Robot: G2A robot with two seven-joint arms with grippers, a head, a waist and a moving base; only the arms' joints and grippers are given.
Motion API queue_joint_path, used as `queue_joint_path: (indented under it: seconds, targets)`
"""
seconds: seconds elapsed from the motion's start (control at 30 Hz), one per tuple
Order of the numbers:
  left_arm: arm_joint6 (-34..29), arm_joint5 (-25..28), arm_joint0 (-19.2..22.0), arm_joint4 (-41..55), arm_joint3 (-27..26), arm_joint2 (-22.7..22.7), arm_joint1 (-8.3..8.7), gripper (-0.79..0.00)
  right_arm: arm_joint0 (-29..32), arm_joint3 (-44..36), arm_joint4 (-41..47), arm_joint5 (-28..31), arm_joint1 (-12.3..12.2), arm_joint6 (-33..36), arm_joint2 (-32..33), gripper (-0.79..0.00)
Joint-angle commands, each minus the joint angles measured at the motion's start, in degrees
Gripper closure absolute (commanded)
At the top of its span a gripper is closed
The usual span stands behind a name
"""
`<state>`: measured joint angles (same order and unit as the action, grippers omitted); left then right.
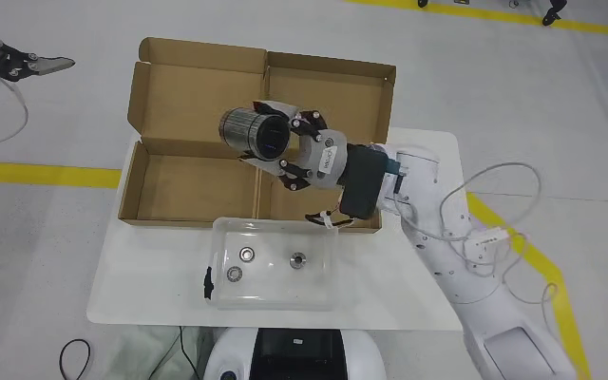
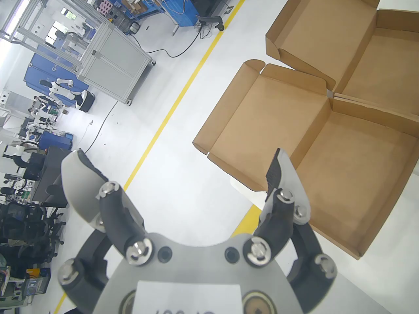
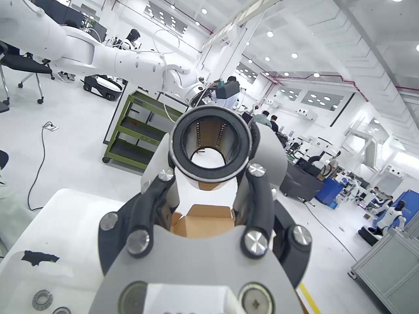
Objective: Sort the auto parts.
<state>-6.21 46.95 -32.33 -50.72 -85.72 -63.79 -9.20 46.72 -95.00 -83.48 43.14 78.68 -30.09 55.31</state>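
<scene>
The right gripper (image 1: 277, 138) was clamped on a hollow grey metal cylinder (image 1: 242, 131) with a black ring at its end, its white fingers (image 3: 268, 151) pressed against both sides. It held the cylinder on its side, in the air above two open brown cardboard boxes (image 1: 195, 95), which lay side by side along the far edge of the white worktop (image 1: 142, 285) with their lids folded back. The cylinder hung near the middle of the pair, on its left half; from above, which box lay under it could not be told.

A clear plastic bin (image 1: 275, 226) sat at the worktop's near edge, just beside the boxes' near walls. In it lay a small silver ring bearing (image 1: 248, 254), a second ring (image 1: 234, 275) and a small metal piece (image 1: 297, 259), all apart from each other.

The left gripper (image 2: 178, 165) hung beyond the worktop's left edge, over the floor, jaws spread wide and holding nothing
</scene>
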Motion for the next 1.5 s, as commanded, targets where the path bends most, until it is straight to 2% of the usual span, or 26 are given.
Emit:
queue_joint_path:
  seconds: [0.0,0.2,0.53,0.8,0.97,1.47]
  targets:
    - [0.00,0.00,0.00,0.00,0.00,0.00,0.00,-0.785,0.79,-0.89,-0.18,0.01,-0.22,-0.09,0.74,0.000]
    - [0.00,0.00,0.00,0.00,0.00,0.00,0.00,-0.785,3.14,-2.89,-1.24,-0.03,-0.83,0.19,2.33,0.000]
    - [0.00,0.00,0.00,0.00,0.00,0.00,0.00,-0.785,5.98,-4.43,-2.61,-0.35,-1.27,7.29,1.50,0.000]
    - [0.00,0.00,0.00,0.00,0.00,0.00,0.00,-0.785,10.17,-2.40,-1.96,-0.87,-1.79,7.87,1.67,0.000]
    - [0.00,0.00,0.00,0.00,0.00,0.00,0.00,-0.785,10.03,-0.60,-2.15,-1.70,-1.70,9.53,0.66,0.000]
    - [0.00,0.00,0.00,0.00,0.00,0.00,0.00,-0.785,8.94,5.25,-0.30,-5.05,-1.12,22.74,-1.85,0.000]
